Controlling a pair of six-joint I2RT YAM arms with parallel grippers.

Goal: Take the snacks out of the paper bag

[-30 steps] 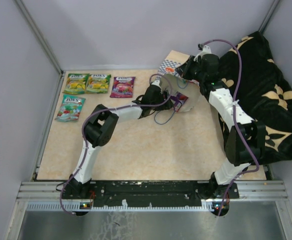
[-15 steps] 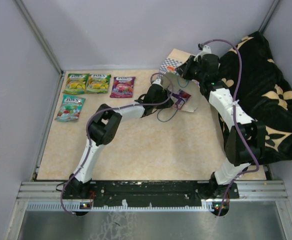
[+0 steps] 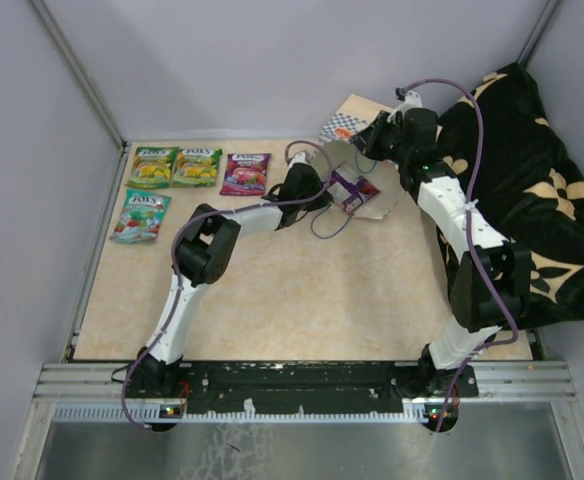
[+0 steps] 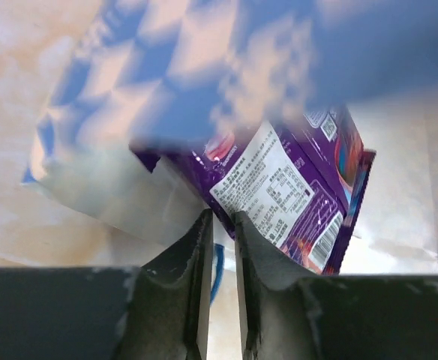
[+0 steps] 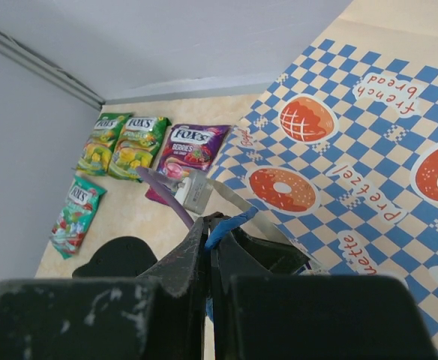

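The paper bag [image 3: 344, 127] lies on its side at the back, its checkered, bakery-printed face [image 5: 339, 150] filling the right wrist view. My right gripper [image 3: 372, 135] [image 5: 213, 225] is shut on the bag's blue cord handle [image 5: 230, 220]. A purple snack [image 3: 352, 188] [image 4: 294, 195] sticks out of the bag's mouth, back label showing. My left gripper [image 3: 328, 186] [image 4: 219, 217] has its jaws drawn narrow on that pouch's lower edge. Out on the table lie two green-yellow snacks [image 3: 153, 167] [image 3: 196, 167], another purple one [image 3: 245, 173] and a teal one [image 3: 140, 215].
A black cloth with tan flowers [image 3: 522, 170] covers the right side beside the right arm. Grey walls close in the table at the left and back. A loop of purple cable [image 3: 322, 225] hangs off the left arm near the bag.
The left gripper's jaws have narrowed from wide open onto the purple pouch. The wrist and the pouch have shifted slightly back and left. The right arm has held still.
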